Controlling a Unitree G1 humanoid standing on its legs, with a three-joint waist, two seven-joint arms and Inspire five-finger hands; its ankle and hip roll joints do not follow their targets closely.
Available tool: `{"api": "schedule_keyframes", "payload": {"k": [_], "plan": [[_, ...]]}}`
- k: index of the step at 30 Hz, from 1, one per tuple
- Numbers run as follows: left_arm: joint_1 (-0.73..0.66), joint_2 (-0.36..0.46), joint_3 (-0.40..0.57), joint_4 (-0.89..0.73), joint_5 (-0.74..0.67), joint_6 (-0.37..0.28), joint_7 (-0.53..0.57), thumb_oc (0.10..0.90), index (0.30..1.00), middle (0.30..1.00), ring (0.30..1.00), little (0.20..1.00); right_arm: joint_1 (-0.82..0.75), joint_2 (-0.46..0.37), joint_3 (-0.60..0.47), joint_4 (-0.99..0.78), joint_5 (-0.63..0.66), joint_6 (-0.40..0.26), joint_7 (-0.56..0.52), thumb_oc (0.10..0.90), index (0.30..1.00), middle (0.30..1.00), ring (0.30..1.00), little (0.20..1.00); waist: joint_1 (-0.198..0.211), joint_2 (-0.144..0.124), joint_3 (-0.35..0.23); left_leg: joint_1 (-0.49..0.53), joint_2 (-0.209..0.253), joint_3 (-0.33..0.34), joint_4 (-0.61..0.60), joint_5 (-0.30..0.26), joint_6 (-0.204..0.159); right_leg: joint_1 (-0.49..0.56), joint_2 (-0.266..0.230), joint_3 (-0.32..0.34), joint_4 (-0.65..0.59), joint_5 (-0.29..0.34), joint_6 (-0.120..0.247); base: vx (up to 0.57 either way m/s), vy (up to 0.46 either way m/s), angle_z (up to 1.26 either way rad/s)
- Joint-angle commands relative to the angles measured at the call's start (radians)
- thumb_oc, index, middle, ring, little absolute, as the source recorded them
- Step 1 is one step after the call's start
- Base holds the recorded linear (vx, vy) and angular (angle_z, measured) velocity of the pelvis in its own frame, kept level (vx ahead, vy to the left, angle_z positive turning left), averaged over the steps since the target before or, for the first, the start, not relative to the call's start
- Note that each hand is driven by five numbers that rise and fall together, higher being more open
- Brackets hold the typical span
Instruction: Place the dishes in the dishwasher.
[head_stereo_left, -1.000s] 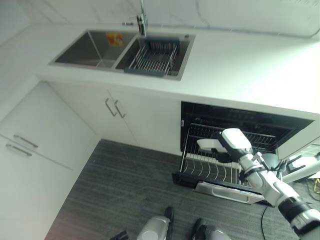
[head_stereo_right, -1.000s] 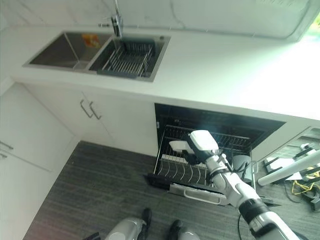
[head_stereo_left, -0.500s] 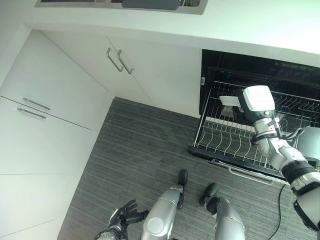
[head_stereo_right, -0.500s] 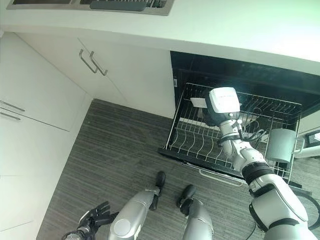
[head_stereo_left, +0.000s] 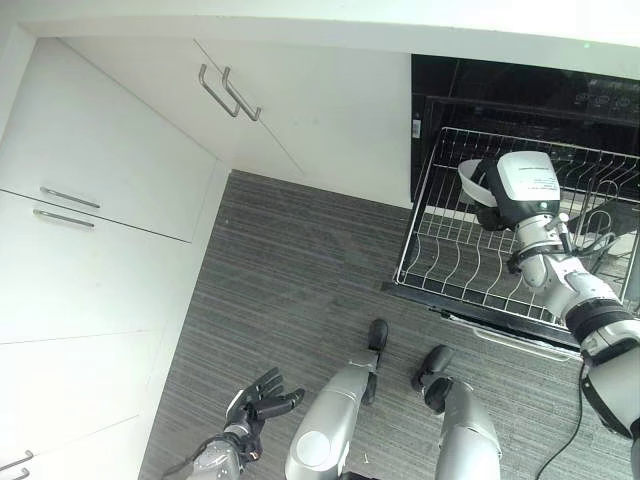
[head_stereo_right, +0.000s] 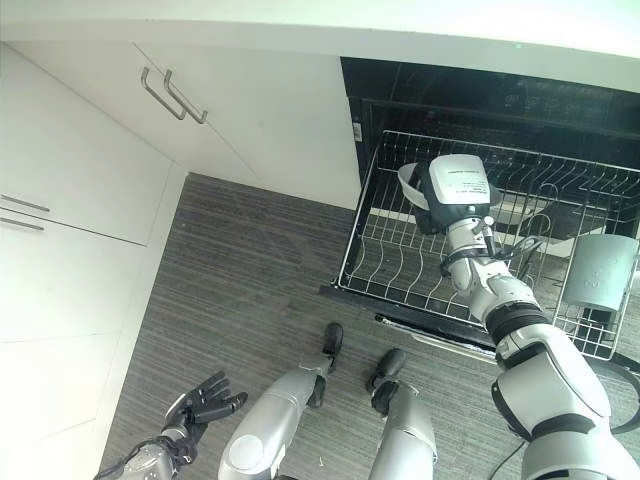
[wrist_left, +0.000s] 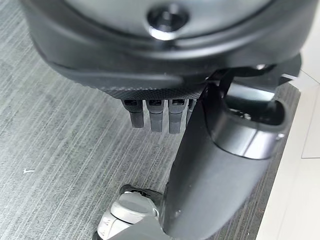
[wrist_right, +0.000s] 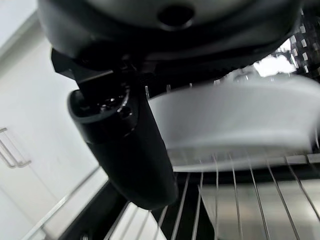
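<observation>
Nearest to us, our left hand (head_stereo_left: 255, 408) hangs idle low over the grey floor (head_stereo_left: 290, 290), fingers spread and holding nothing, kept well apart from the work so the other arm can act alone. Farther out, our right hand (wrist_right: 125, 145) holds a white dish (wrist_right: 235, 115) pinched between thumb and fingers over the pulled-out dishwasher rack (head_stereo_left: 450, 265), the dish lying across the fingers' side of the thumb. We judge it is held there to be lowered between the upright tines below, with the open dishwasher (head_stereo_left: 520, 90) just beyond.
</observation>
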Motion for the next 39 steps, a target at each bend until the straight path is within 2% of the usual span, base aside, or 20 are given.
{"api": "schedule_keyframes", "payload": {"k": [1,6,8,10,11,12,15,16,17,19,23,25,28,30,31,34,39], "plan": [[0.063,0.091,-0.033,0.002,-0.04,-0.005,-0.005,0.8,0.9,0.9,0.9,0.9,-0.051,0.009,0.027,0.021,0.089,-0.023,0.045,0.8,0.9,0.9,0.9,0.9,0.003,-0.039,-0.06,-0.038,0.069,-0.019,0.127,-0.205,-0.097,0.111,-0.035,0.073,-0.189,0.0,0.189,0.0,0.0,0.0],[0.052,0.1,-0.032,-0.014,-0.039,0.013,-0.003,0.8,0.9,0.9,0.9,0.9,-0.033,0.014,0.013,0.02,0.148,-0.025,0.124,0.8,0.9,0.9,0.9,0.9,-0.004,-0.053,-0.058,-0.027,0.076,-0.009,0.127,-0.21,-0.095,0.114,-0.035,0.075,-0.189,0.009,0.194,-0.01,0.0,-0.01],[0.047,0.102,-0.027,-0.007,-0.035,0.015,-0.008,0.8,0.9,0.9,0.9,0.9,-0.027,0.016,0.005,0.005,0.178,-0.005,0.148,0.8,0.9,0.9,0.9,0.9,-0.01,-0.063,-0.058,-0.018,0.08,-0.001,0.127,-0.214,-0.093,0.118,-0.032,0.079,-0.189,0.011,0.197,-0.01,-0.004,-0.04],[0.04,0.109,-0.024,-0.013,-0.011,0.03,-0.005,0.8,0.9,0.9,0.9,0.9,-0.008,0.018,-0.006,-0.027,0.188,0.063,0.187,0.8,0.9,0.9,0.9,0.9,-0.017,-0.083,-0.058,-0.001,0.084,0.006,0.127,-0.221,-0.089,0.127,-0.026,0.086,-0.189,0.018,0.201,-0.01,-0.02,-0.19],[0.039,0.111,-0.023,-0.014,-0.008,0.032,-0.005,0.8,0.9,0.9,0.9,0.9,-0.006,0.018,-0.007,-0.028,0.195,0.068,0.201,0.8,0.9,0.9,0.9,0.9,-0.017,-0.085,-0.057,0.002,0.085,0.008,0.127,-0.222,-0.089,0.129,-0.026,0.087,-0.189,0.019,0.202,-0.01,-0.021,-0.14],[0.033,0.117,-0.017,-0.016,-0.001,0.042,-0.001,0.8,0.9,0.9,0.9,0.9,0.011,0.016,-0.014,-0.069,0.257,0.091,0.267,0.8,0.9,0.9,0.9,0.9,-0.022,-0.102,-0.059,0.021,0.089,0.015,0.127,-0.229,-0.086,0.142,-0.023,0.092,-0.189,0.022,0.204,0.0,-0.015,-0.04],[0.029,0.12,-0.012,-0.019,0.002,0.05,0.0,0.8,0.9,0.9,0.9,0.9,0.017,0.015,-0.021,-0.094,0.31,0.1,0.288,0.8,0.9,0.9,0.9,0.9,-0.025,-0.11,-0.06,0.03,0.09,0.019,0.127,-0.231,-0.085,0.148,-0.022,0.095,-0.189,0.023,0.205,0.01,-0.015,-0.1],[0.022,0.123,0.002,-0.024,0.021,0.068,0.011,0.8,0.9,0.9,0.9,0.9,0.04,0.008,-0.063,-0.181,0.443,0.125,0.358,0.8,0.9,0.9,0.9,0.9,-0.036,-0.135,-0.069,0.059,0.094,0.032,0.127,-0.241,-0.083,0.171,-0.018,0.104,-0.189,0.025,0.207,0.02,-0.023,-0.24],[0.026,0.125,0.012,-0.024,0.031,0.079,0.02,0.8,0.9,0.9,0.9,0.9,0.064,0.005,-0.091,-0.234,0.53,0.152,0.384,0.8,0.9,0.9,0.9,0.9,-0.044,-0.148,-0.077,0.074,0.099,0.04,0.127,-0.247,-0.082,0.182,-0.015,0.108,-0.189,0.026,0.209,0.03,-0.027,-0.21],[0.045,0.12,0.034,-0.021,0.055,0.095,0.029,0.8,0.9,0.9,0.9,0.9,0.127,0.002,-0.165,-0.324,0.634,0.135,0.447,0.8,0.9,0.9,0.9,0.9,-0.059,-0.166,-0.096,0.107,0.106,0.053,0.127,-0.256,-0.08,0.21,-0.009,0.115,-0.189,0.024,0.21,0.08,0.007,-0.14],[0.083,0.088,0.079,0.001,0.087,0.092,0.044,0.8,0.9,0.9,0.9,0.9,0.277,0.014,-0.312,-0.522,0.752,0.206,0.519,0.8,0.9,0.9,0.9,0.9,-0.096,-0.192,-0.139,0.164,0.114,0.08,0.127,-0.273,-0.074,0.254,0.006,0.138,-0.189,0.017,0.208,0.11,0.052,-0.2],[0.103,0.054,0.127,0.02,0.122,0.096,0.065,0.8,0.9,0.9,0.9,0.9,0.457,0.068,-0.45,-0.746,0.792,0.221,0.562,0.8,0.9,0.9,0.9,0.9,-0.142,-0.214,-0.178,0.218,0.119,0.104,0.127,-0.293,-0.064,0.293,0.016,0.158,-0.189,0.011,0.208,0.16,0.05,-0.26],[0.13,0.007,0.164,0.057,0.152,0.084,0.074,0.8,0.9,0.9,0.9,0.9,0.669,0.121,-0.591,-0.961,0.858,0.213,0.605,0.8,0.9,0.9,0.9,0.9,-0.199,-0.221,-0.234,0.264,0.121,0.133,0.127,-0.315,-0.051,0.318,0.028,0.19,-0.189,0.005,0.206,0.14,0.063,-0.45],[0.14,-0.013,0.181,0.081,0.163,0.068,0.077,0.8,0.9,0.9,0.9,0.9,0.76,0.167,-0.638,-1.029,0.848,0.212,0.623,0.8,0.9,0.9,0.9,0.9,-0.232,-0.221,-0.254,0.284,0.123,0.151,0.127,-0.327,-0.047,0.326,0.037,0.212,-0.189,0.0,0.206,0.09,0.045,-0.36],[0.147,-0.026,0.193,0.091,0.169,0.064,0.083,0.8,0.9,0.9,0.9,0.9,0.826,0.196,-0.647,-1.075,0.837,0.264,0.673,0.8,0.9,0.9,0.9,0.9,-0.257,-0.22,-0.265,0.298,0.125,0.166,0.127,-0.335,-0.044,0.331,0.043,0.228,-0.189,-0.004,0.205,0.05,0.022,-0.42],[0.166,-0.032,0.203,0.088,0.176,0.067,0.087,0.8,0.9,0.9,0.9,0.9,0.931,0.237,-0.631,-1.096,0.852,0.364,0.758,0.8,0.9,0.9,0.9,0.9,-0.286,-0.22,-0.269,0.324,0.125,0.186,0.127,-0.347,-0.041,0.346,0.052,0.251,-0.189,-0.013,0.204,0.04,0.015,-0.3],[0.185,-0.024,0.194,0.087,0.168,0.06,0.087,0.8,0.9,0.9,0.9,0.9,1.01,0.244,-0.584,-1.045,0.807,0.418,0.834,0.8,0.9,0.9,0.9,0.9,-0.306,-0.22,-0.283,0.331,0.129,0.207,0.127,-0.345,-0.039,0.349,0.062,0.261,-0.189,-0.019,0.197,0.02,-0.01,-0.1]]}}
